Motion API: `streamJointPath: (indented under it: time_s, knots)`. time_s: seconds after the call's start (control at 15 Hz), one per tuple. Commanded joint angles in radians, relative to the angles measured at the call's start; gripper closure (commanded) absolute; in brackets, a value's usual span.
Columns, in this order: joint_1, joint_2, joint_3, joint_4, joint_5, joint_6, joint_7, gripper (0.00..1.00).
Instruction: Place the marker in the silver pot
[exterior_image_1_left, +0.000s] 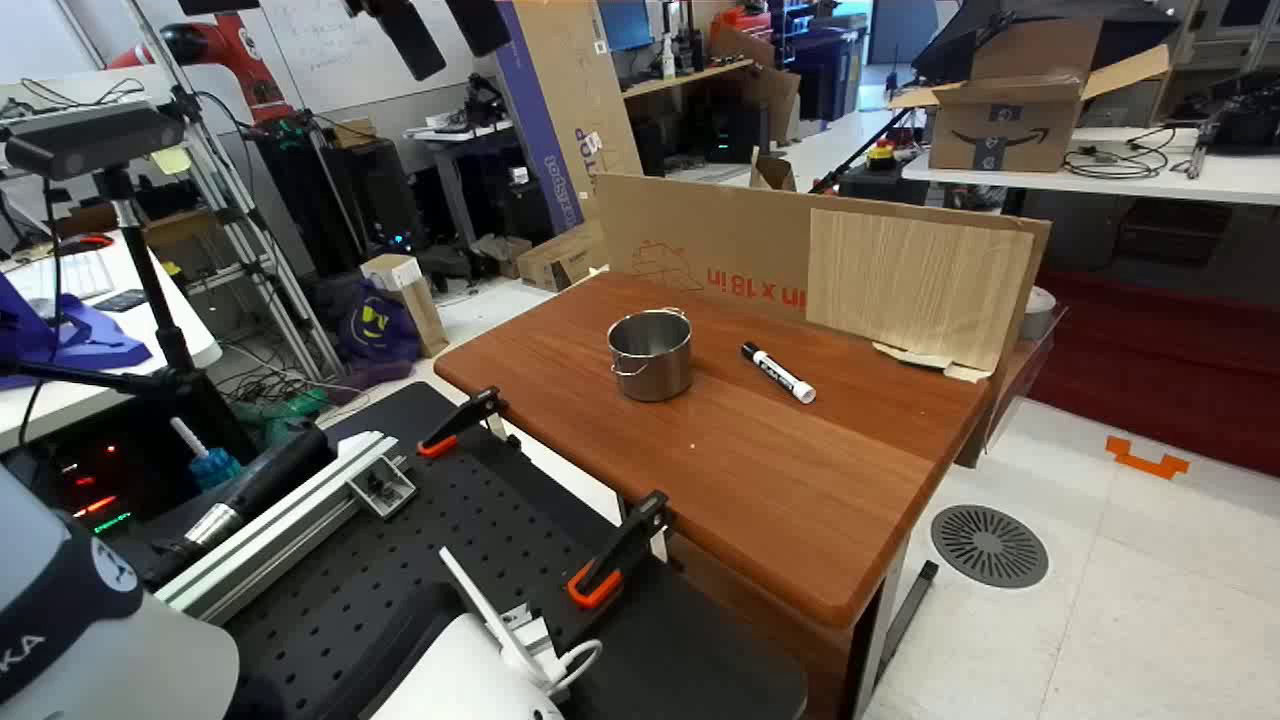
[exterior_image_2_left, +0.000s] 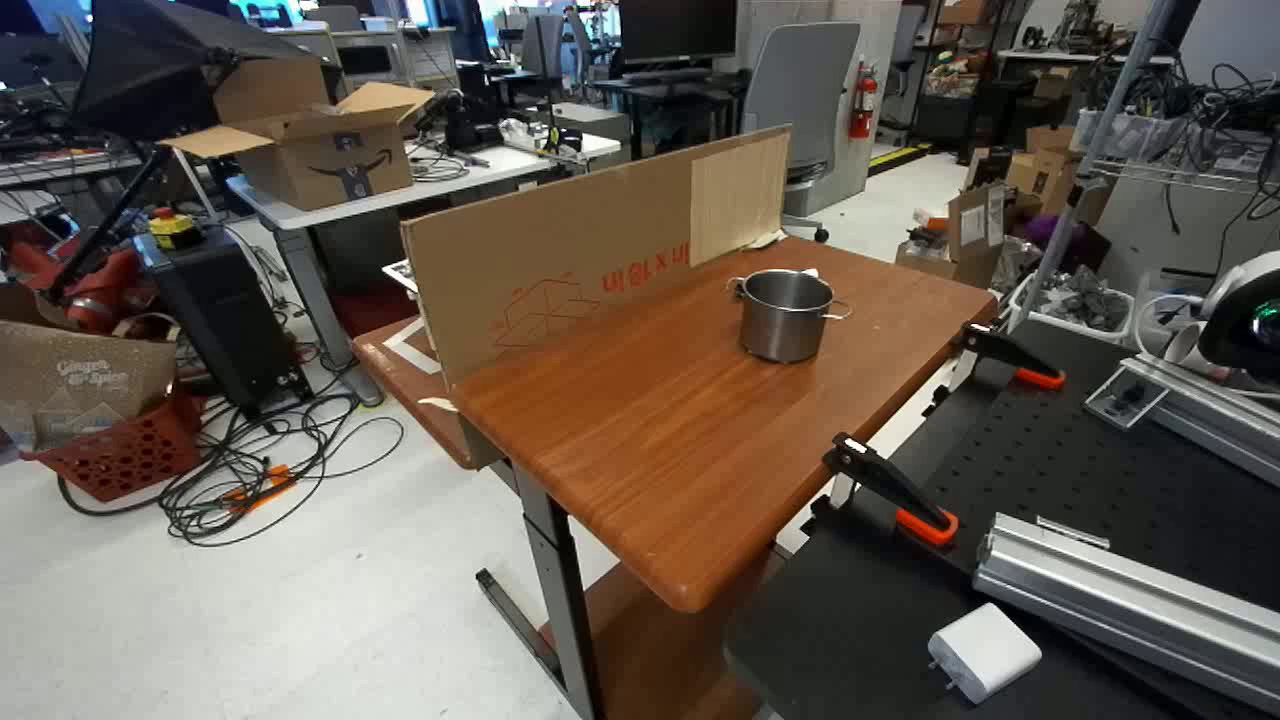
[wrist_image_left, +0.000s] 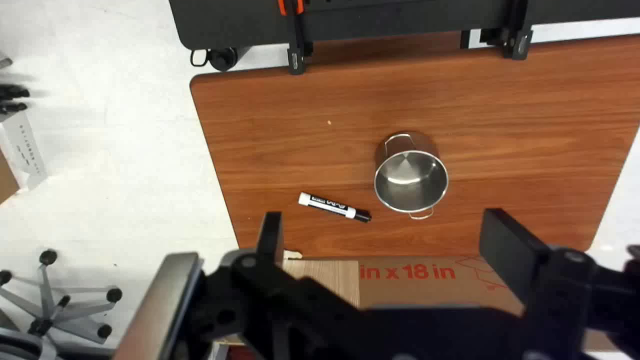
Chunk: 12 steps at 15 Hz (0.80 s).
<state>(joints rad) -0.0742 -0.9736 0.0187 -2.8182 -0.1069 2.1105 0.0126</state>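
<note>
The marker (exterior_image_1_left: 778, 373), white with a black cap, lies on the brown table beside the silver pot (exterior_image_1_left: 652, 358), apart from it. In the wrist view the marker (wrist_image_left: 334, 206) lies left of the pot (wrist_image_left: 411, 182), its black cap toward the pot. The pot stands upright with two wire handles. In an exterior view the pot (exterior_image_2_left: 785, 318) hides most of the marker. My gripper (wrist_image_left: 383, 220) is open with nothing between its fingers, high above the table. Its dark fingers also show at the top edge in an exterior view (exterior_image_1_left: 455, 45).
A cardboard panel (exterior_image_2_left: 560, 265) stands upright along the table's far edge. Two black-and-orange clamps (exterior_image_1_left: 620, 550) grip the near edge, beside the black perforated base plate (exterior_image_1_left: 480, 510). The brown table (wrist_image_left: 280, 145) has open sides with floor beyond.
</note>
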Motion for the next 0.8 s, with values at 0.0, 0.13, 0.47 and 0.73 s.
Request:
streamJointPath:
  time_s: [0.0, 0.13, 0.47, 0.73]
  knots:
    - [0.006, 0.002, -0.004, -0.008, -0.005, -0.005, 0.004, 0.00]
    - [0.006, 0.005, -0.004, -0.016, -0.005, -0.005, 0.004, 0.00]
    - [0.006, 0.005, -0.004, -0.015, -0.005, -0.005, 0.004, 0.00]
    - [0.006, 0.005, -0.004, -0.015, -0.005, -0.005, 0.004, 0.00]
